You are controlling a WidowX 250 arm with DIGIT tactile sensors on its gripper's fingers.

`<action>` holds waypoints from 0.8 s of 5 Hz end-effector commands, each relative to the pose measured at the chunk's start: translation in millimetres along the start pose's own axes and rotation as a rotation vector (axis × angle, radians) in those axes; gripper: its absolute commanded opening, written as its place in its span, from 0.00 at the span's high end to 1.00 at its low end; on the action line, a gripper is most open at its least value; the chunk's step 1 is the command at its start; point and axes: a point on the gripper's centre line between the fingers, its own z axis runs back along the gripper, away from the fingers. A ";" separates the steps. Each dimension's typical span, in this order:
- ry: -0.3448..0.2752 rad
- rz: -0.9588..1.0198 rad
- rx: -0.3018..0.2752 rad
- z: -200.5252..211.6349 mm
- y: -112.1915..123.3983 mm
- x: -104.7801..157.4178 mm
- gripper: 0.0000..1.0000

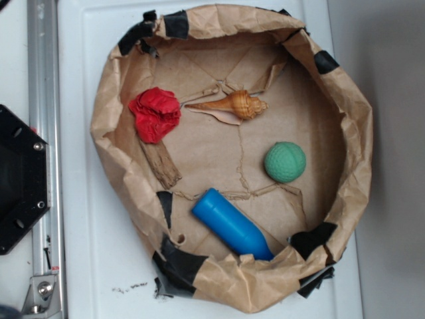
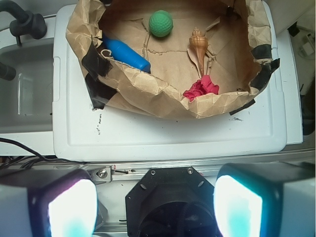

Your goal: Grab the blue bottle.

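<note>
There are no words, numbers or signs to read in either view. The blue bottle [image 1: 231, 224] has no label on it. The brown paper nest [image 1: 345, 133] has only plain black tape. Near the front edge of the white board [image 1: 99, 266] there are small black marks, but they are too tiny to read.

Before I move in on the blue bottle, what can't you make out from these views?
- Blue bottle: neck tip hidden by the paper bag rim, exterior; part hidden behind the near rim, wrist.
- Gripper: absent from exterior; wrist shows only blurred pads, cut off by the bottom edge.
- Red cloth: mostly hidden by rim, wrist.
</note>
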 end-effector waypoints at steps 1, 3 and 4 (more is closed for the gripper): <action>0.000 0.000 0.000 0.0 0.0 0.0 0.00; -0.202 0.034 -0.081 -63.5 39.9 75.7 0.00; -0.167 0.014 -0.141 -79.3 42.4 105.7 0.00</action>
